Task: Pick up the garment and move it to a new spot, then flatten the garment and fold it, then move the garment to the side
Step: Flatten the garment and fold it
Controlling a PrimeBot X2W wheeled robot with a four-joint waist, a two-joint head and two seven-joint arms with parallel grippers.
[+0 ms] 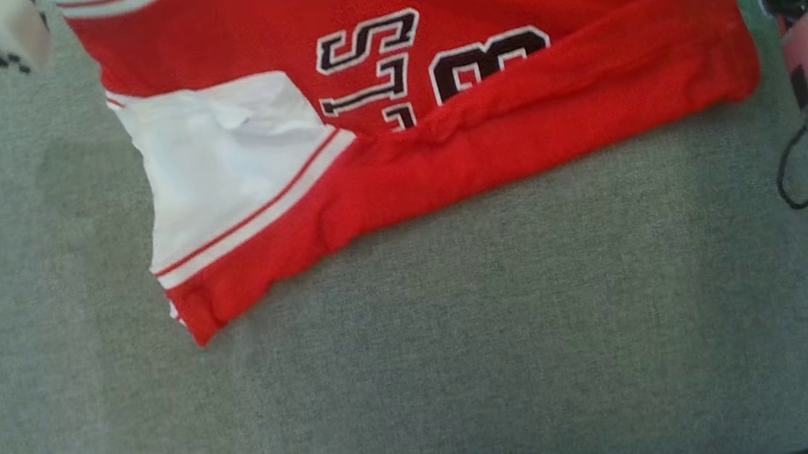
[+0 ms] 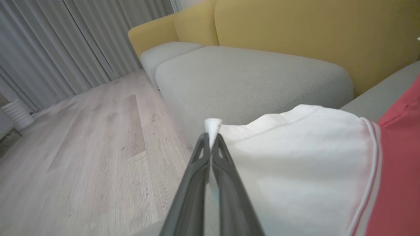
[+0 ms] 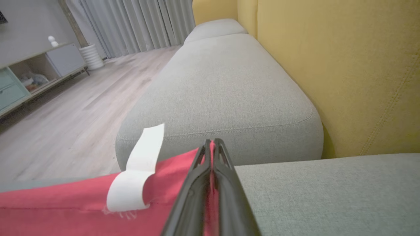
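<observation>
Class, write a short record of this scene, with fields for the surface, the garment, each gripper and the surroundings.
surface: grey sofa seat, yellow backrest
garment: red jersey with a white panel and dark lettering, far side held up off the seat, near edge rolled over
left gripper: fingers shut on the garment's white edge
right gripper: shut on the garment's red edge, beside a white label
surroundings: wooden floor, grey curtains
</observation>
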